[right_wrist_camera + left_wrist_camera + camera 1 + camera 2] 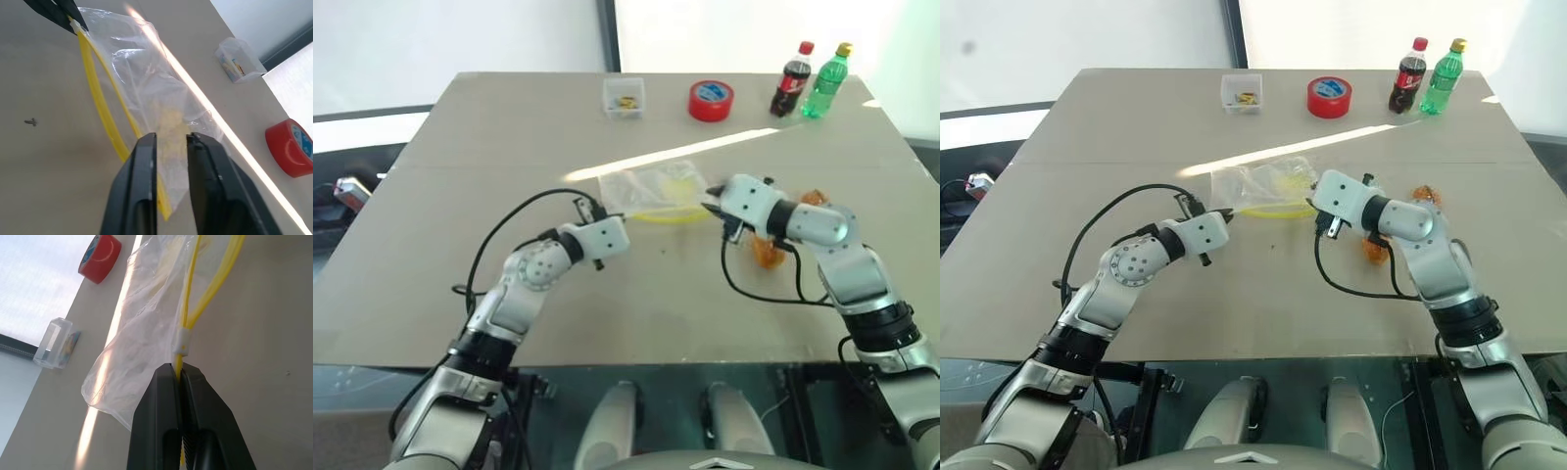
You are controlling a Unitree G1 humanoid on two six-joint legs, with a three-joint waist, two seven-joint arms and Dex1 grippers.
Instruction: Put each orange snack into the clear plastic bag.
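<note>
Both arms reach in over the bench (431, 294) toward the clear plastic bag (651, 188), which lies near the middle with its yellow strip (100, 115) bowed into a loop along the near edge. The left end effector (180, 377) is clamped shut on one end of that strip, seemingly to anchor the bag's mouth. The right end effector (171, 139) sits at the opposite end; a narrow gap shows between its fingers, with film and strip lying between them, so it reads as closing on the bag but not yet gripping it. Once held from both ends, the mouth looks set to be pulled open for loading. The orange snacks (766, 251) lie on the bench just behind the right forearm, which hides much of them; one more orange patch shows by the elbow. Whether the bag already holds anything is hard to tell through the crinkled, glaring film.
</note>
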